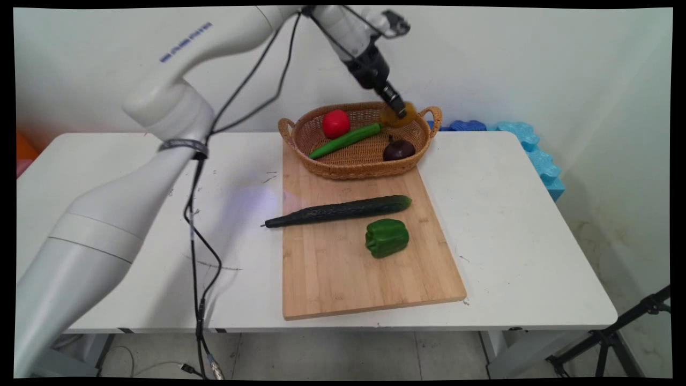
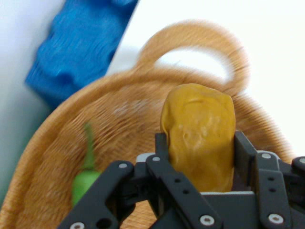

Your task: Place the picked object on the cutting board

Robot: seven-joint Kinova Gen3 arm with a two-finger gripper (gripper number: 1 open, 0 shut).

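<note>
My gripper hangs over the right end of the wicker basket, shut on a yellow-brown potato. In the hand view the potato stands between the two fingers, above the basket's wall and near its handle. Inside the basket lie a red tomato, a long green chilli and a dark purple round vegetable. The chilli's stem end shows at the lower left of the hand view.
A wooden cutting board lies in front of the basket, with a dark cucumber and a green bell pepper on it. Blue foam pieces sit at the table's far right edge. Black cables hang from the arm at left.
</note>
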